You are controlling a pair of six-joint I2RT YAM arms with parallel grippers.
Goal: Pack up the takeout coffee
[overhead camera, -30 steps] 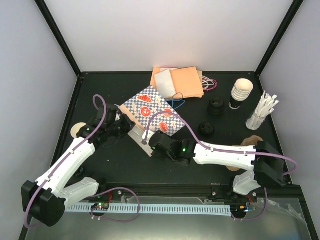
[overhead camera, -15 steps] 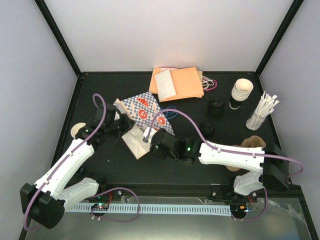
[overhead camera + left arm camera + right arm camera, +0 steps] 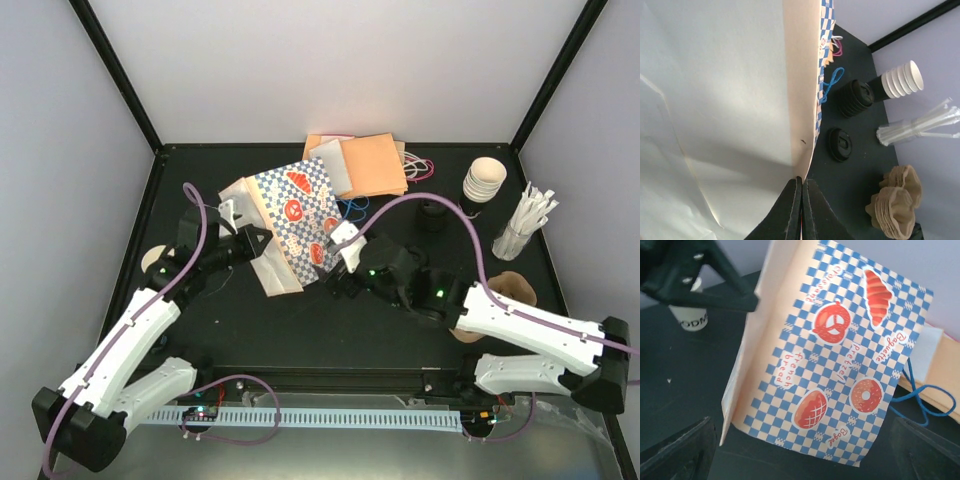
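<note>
The blue-checked paper bag (image 3: 295, 210) stands tilted at the table's middle. In the left wrist view its pale inner side (image 3: 715, 100) fills the left half of the picture. My left gripper (image 3: 258, 240) (image 3: 801, 184) is shut on the bag's edge. My right gripper (image 3: 332, 262) (image 3: 805, 455) stands open just in front of the bag's printed face (image 3: 840, 365), with nothing between its fingers. The takeout coffee cup (image 3: 152, 262) (image 3: 690, 315) stands at the left beside the left arm, partly hidden by it. A single black lid (image 3: 841, 144) lies on the table right of the bag.
A stack of black lids (image 3: 855, 97) and a tall stack of cream cups (image 3: 483, 180) stand at the back right, with a bundle of straws (image 3: 525, 225) beside them. Brown pulp carriers (image 3: 515, 288) lie at the right. Orange paper sheets (image 3: 365, 165) lie behind the bag.
The right gripper has opened, let go of the bag and drawn back to the right. The left gripper has raised the bag a little higher, shifting it toward the back.
</note>
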